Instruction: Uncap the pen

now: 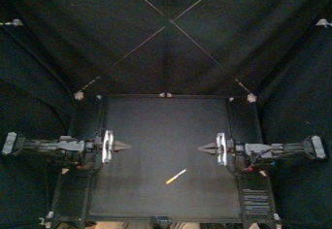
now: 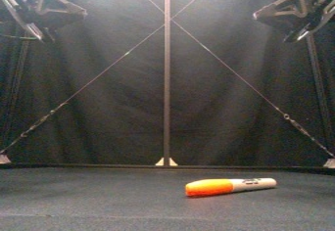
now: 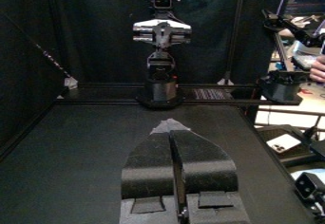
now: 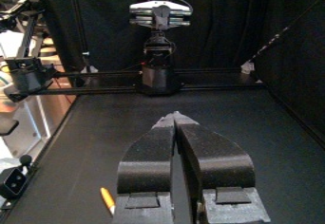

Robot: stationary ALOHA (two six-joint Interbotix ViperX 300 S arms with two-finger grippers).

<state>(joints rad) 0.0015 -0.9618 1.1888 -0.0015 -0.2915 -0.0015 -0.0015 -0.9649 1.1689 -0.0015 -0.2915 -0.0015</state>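
A marker pen [image 1: 174,178] with a pale barrel and an orange cap lies flat on the black table, toward the front, right of the middle. In the front view the pen [image 2: 230,186] lies low on the table with its pale end to the right. An orange bit of the pen [image 4: 106,200] shows at the edge of the right wrist view. My left gripper [image 1: 128,147] rests at the table's left side with jaws together, empty. My right gripper [image 1: 204,148] rests at the right side, also shut and empty, behind the pen. Neither gripper touches the pen.
The two arms face each other across the table; the right arm [image 3: 159,38] shows in the left wrist view and the left arm [image 4: 158,19] in the right wrist view. Black curtains close the back and sides.
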